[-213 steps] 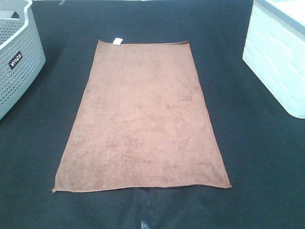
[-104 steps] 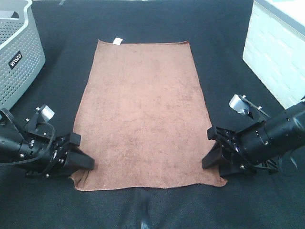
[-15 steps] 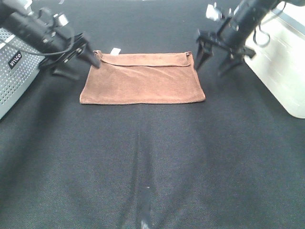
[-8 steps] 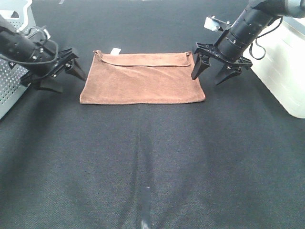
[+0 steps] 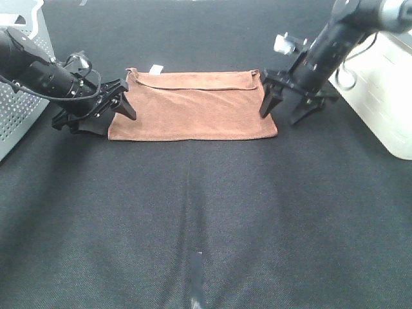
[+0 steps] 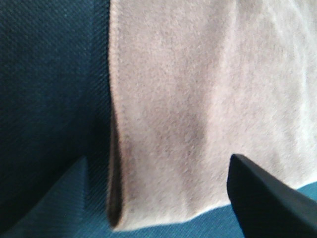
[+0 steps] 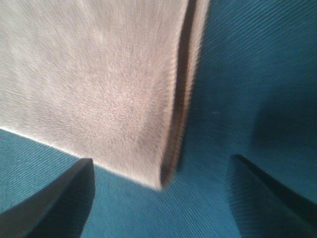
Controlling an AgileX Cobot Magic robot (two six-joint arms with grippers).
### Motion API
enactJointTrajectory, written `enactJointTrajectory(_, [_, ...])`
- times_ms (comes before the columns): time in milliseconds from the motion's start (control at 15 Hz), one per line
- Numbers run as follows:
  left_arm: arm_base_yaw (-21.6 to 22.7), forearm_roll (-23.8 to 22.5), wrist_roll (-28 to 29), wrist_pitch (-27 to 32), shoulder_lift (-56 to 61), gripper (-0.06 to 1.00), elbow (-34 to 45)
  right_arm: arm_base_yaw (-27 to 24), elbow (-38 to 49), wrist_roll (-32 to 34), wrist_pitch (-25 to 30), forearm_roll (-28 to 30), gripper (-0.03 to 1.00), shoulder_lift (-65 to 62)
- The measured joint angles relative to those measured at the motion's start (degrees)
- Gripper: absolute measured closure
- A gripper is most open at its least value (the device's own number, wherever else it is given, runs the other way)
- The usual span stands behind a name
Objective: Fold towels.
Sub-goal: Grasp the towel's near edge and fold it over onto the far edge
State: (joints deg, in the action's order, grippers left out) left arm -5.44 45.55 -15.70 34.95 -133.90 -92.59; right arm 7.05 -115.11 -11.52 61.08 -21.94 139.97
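Observation:
The brown towel lies folded in half on the black table, its upper layer's hem just short of the far edge and a white tag at the far left. My left gripper is open and empty at the towel's left edge, near the front corner. In the left wrist view the towel edge runs between the spread fingers. My right gripper is open and empty at the towel's right edge. In the right wrist view the layered towel edge lies between the fingers.
A grey perforated basket stands at the left edge of the table. A white bin stands at the right edge. Black mat covers the table in front of the towel.
Both open grippers have come down to the towel's side edges. The left swung out left, then back in to the left edge. The towel has not moved.

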Motion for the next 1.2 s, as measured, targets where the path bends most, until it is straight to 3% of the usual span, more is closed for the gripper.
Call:
enactJointTrajectory(267, [-2.1,3.7,-2.8,-1.8,-1.5,0.22,-1.1,0.0,0.1,-2.4,-1.5,-7.7,0.28,3.3])
enactJointTrajectory(467, [-2.9,4.1,-2.9,0.3,-3.4,0.33,-4.4,0.0,0.0,-4.2,-2.6,-12.2,0.38,4.4])
enactJointTrajectory(600, [-3.2,4.0,-2.9,0.7,-4.2,0.51,-5.2,0.0,0.0,-4.4,-3.2,-14.0,0.54,5.0])
enactJointTrajectory(800, [-3.3,2.3,-2.6,1.1,-4.6,0.91,-5.2,0.0,0.0,-2.6,-3.4,-12.4,0.97,5.6])
enactJointTrajectory(1200, [-1.7,-2.3,-1.6,7.0,-1.7,0.92,-5.3,0.0,0.9,0.5,-0.9,-7.0,0.97,3.1])
